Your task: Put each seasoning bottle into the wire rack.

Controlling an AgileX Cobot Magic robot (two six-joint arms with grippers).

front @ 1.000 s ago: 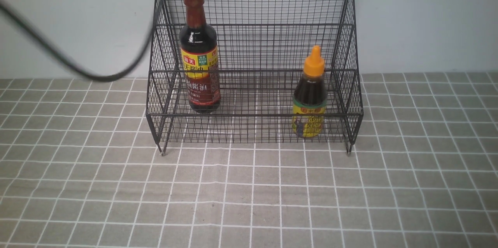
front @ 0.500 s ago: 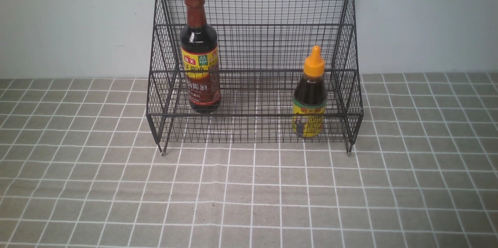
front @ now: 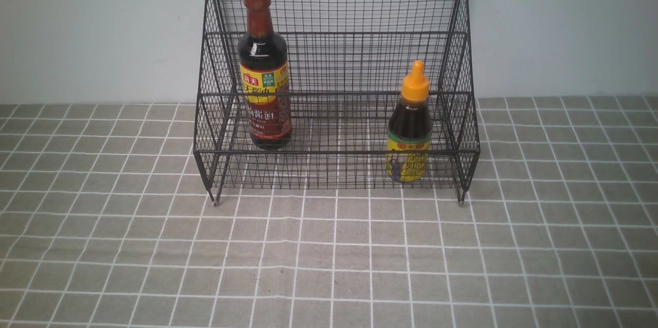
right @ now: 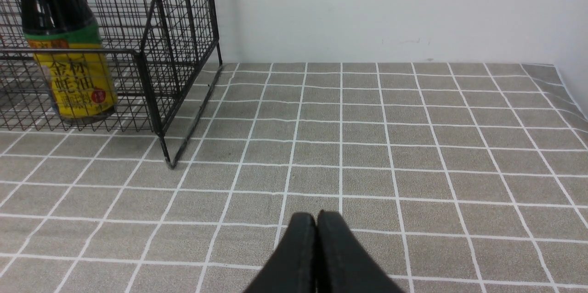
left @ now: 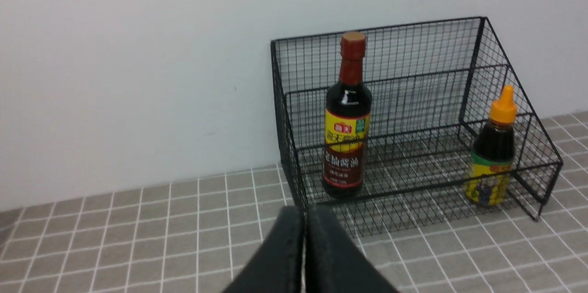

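The black wire rack (front: 334, 9) stands against the wall. The tall bottle (front: 263, 68) with brown cap stands upright on its upper tier at the left, also in the left wrist view (left: 347, 118). The short bottle (front: 409, 125) with orange nozzle cap stands upright on the lower tier at the right, also in the right wrist view (right: 64, 49). Neither gripper shows in the front view. My left gripper (left: 305, 212) is shut and empty, short of the rack's near left corner. My right gripper (right: 316, 217) is shut and empty, over the cloth to the rack's right.
A grey checked cloth (front: 329, 256) covers the table. A pale wall (front: 92, 24) rises right behind the rack. The cloth's far right edge shows in the right wrist view (right: 567, 91).
One second ago my left arm and its cable crossed the top left of the front view beside the tall bottle's cap. It has since drawn back out of that view. The bottles have not moved.
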